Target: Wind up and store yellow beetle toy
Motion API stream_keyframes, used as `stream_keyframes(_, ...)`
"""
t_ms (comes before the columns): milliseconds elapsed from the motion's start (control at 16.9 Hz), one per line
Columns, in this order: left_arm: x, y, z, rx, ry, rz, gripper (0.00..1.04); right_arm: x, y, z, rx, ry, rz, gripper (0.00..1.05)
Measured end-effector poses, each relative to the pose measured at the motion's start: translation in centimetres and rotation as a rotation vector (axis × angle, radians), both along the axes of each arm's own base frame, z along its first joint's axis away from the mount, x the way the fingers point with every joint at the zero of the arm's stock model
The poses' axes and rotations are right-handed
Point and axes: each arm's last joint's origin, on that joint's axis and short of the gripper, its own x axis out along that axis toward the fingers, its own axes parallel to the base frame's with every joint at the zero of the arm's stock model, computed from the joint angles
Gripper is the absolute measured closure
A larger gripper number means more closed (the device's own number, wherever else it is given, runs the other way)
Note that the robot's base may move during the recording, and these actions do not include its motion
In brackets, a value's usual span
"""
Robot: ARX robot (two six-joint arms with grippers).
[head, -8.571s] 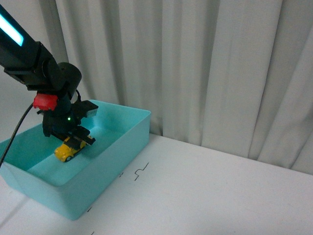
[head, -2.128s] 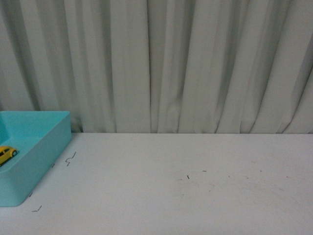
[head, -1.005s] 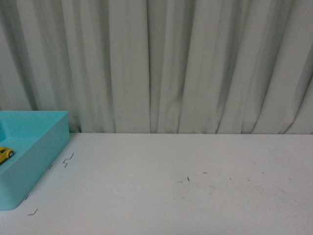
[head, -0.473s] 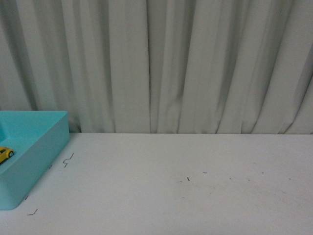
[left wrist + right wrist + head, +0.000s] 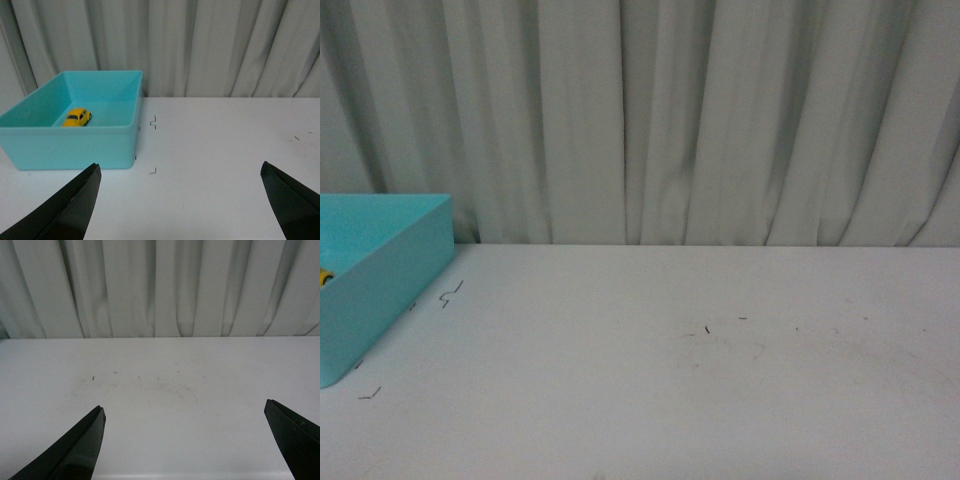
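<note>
Withdrawn left pincer, spread wide, faces yellow beetle toy inside teal bin.

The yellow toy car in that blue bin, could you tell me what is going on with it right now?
Nothing is handling it at the moment. The yellow beetle toy sits on its wheels on the floor of the turquoise bin, which stands on the white table in front of a curtain. The left gripper and right gripper are both open, empty and away from the bin, so the storing looks done.
</note>
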Motion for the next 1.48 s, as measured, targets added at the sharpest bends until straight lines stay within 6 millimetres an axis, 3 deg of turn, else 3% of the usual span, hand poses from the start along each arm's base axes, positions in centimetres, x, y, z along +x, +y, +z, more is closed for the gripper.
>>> stream_keyframes(1478, 0.00, 0.00, -0.04, 0.000, 0.004, 0.000, 0.07, 0.00, 0.00, -0.02, 0.004, 0.002, 0.000, 0.07)
